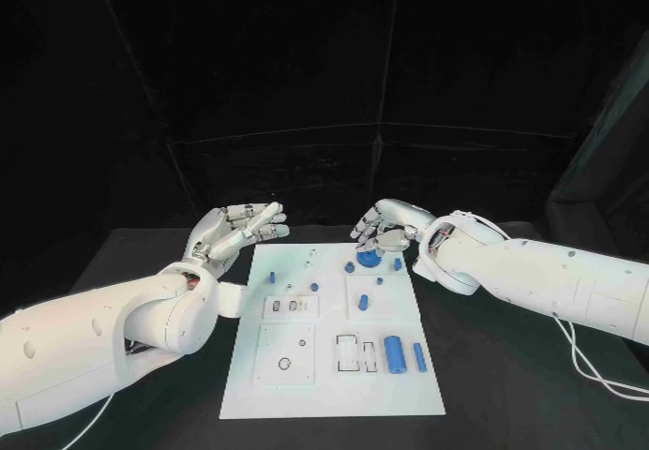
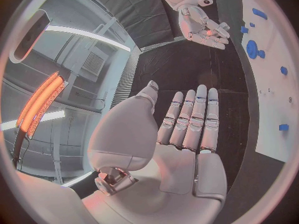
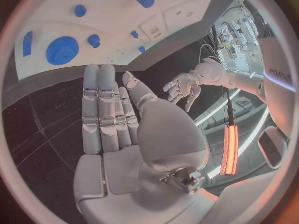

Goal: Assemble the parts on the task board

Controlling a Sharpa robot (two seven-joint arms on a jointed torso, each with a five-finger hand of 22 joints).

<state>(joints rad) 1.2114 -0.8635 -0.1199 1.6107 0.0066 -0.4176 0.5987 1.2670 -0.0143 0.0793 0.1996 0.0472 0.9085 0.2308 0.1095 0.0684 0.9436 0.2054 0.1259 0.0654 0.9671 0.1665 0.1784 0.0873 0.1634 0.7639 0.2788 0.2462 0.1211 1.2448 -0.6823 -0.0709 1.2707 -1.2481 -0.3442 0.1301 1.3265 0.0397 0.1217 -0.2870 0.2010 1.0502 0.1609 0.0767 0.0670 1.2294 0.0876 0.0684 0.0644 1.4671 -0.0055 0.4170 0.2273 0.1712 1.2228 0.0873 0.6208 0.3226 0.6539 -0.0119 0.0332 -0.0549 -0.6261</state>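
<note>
On task board (image 1: 331, 394), large blue cylinder (image 1: 395, 355) lies lengthwise.

The one legible inscription is the brand word "Sharpa", in dark letters on the robot's white torso, seen at the edge of the right wrist view; its first letter is partly cut off by the circle's rim. Faint pale markings lie on the black worktop (image 3: 59, 104) beside the fingers in the same view, too blurred to read.
</note>
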